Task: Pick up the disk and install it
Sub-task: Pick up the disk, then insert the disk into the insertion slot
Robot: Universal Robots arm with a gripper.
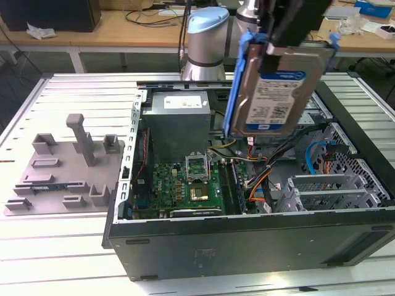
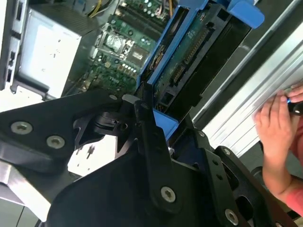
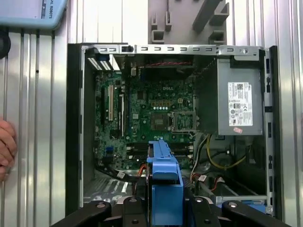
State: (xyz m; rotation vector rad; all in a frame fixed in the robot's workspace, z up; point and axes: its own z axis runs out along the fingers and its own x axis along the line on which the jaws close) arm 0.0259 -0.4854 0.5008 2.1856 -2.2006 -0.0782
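The gripper [image 1: 285, 38], black and two-fingered, carries the disk [image 1: 278, 92], a flat silver rectangular drive with a white-and-blue label framed by a blue plastic carrier bracket; in the second wrist view its fingers [image 2: 147, 124] are pinching the bracket's edge. The disk hangs tilted, label outward, in the air above the open black metal computer case [image 1: 247, 250], touching nothing inside it. Within the case the boxy grey power supply [image 1: 179, 117] and the green motherboard [image 1: 185, 185] lie exposed below. Beside the case a person's hand [image 2: 277, 127] rests on the slatted metal table [image 1: 68, 246]. The pick-up looks done, since the disk is clear of every surface; the installing is not, for the disk is seated nowhere in the case.
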